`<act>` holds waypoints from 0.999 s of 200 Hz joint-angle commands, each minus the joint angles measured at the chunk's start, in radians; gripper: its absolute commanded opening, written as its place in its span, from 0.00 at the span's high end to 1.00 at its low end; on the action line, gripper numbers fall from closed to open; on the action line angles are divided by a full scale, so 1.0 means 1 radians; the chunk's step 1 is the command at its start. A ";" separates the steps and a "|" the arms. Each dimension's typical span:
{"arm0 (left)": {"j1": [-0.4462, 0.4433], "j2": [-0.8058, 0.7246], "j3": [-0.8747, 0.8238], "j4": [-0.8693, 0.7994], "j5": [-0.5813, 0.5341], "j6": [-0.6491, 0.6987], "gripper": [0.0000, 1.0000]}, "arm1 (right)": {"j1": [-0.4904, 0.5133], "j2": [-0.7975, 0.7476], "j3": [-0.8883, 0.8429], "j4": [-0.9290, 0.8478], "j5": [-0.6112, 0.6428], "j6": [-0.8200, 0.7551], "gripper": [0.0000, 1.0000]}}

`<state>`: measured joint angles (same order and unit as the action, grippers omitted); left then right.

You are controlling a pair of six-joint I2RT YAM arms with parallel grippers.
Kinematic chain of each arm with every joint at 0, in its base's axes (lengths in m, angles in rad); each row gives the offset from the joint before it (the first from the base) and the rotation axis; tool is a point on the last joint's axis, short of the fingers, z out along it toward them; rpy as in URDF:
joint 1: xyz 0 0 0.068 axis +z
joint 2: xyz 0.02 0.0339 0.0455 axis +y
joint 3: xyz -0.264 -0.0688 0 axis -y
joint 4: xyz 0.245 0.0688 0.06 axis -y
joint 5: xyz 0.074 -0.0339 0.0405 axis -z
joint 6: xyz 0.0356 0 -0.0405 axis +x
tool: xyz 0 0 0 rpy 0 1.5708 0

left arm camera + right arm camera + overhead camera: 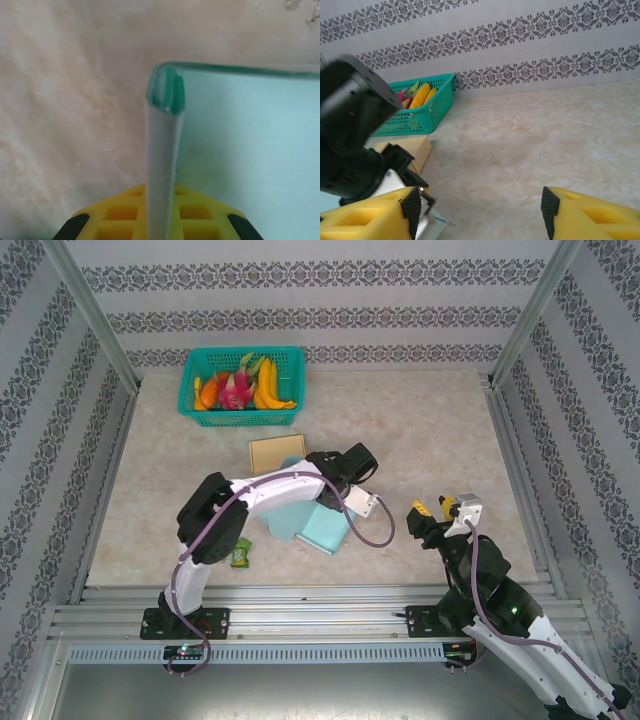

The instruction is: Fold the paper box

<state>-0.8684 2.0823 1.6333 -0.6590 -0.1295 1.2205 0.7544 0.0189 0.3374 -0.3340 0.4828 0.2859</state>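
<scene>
The paper box [322,528] is a pale teal sheet lying partly folded in the middle of the table, under my left arm [270,490]. In the left wrist view one of its flaps [162,150] stands on edge, doubled over at the top, and my left gripper [161,202] is shut on it with a yellow finger on each side. A flat teal panel [250,150] lies to the right of the flap. My right gripper [430,520] hovers open to the right of the box, its fingers [370,220] wide apart over bare table with nothing between them.
A green basket [243,380] of toy fruit stands at the back left. A tan cardboard box [277,453] lies just behind the paper box. A small green packet [241,555] rests near the left arm's base. The black left wrist [350,135] is close to my right gripper's left finger.
</scene>
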 commanded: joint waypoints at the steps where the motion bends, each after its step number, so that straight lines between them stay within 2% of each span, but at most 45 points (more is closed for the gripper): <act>1: 0.014 0.053 0.033 0.027 0.037 0.044 1.00 | -0.005 -0.018 -0.006 -0.006 0.025 0.015 0.34; 30: 0.019 0.098 -0.005 0.102 0.052 0.072 0.98 | -0.006 -0.018 -0.013 -0.001 0.031 0.016 0.34; 54: 0.026 0.102 0.009 0.093 0.079 0.068 0.84 | -0.008 -0.017 -0.017 0.001 0.033 0.014 0.34; 83: 0.031 0.096 0.038 0.069 0.090 0.065 0.75 | -0.008 -0.017 -0.018 -0.002 0.035 0.013 0.34; 132: 0.030 0.063 0.058 0.036 0.099 0.061 0.70 | -0.010 -0.018 -0.024 0.000 0.039 0.012 0.34; 149: 0.028 0.039 0.051 0.052 0.106 0.048 0.60 | -0.012 -0.018 -0.027 0.002 0.042 0.010 0.33; 200: 0.029 -0.088 -0.020 0.176 0.172 -0.020 0.58 | -0.016 -0.018 -0.028 -0.002 0.050 0.007 0.34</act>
<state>-0.8486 2.1067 1.6474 -0.5655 -0.0212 1.2446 0.7479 0.0151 0.3195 -0.3340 0.5087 0.2855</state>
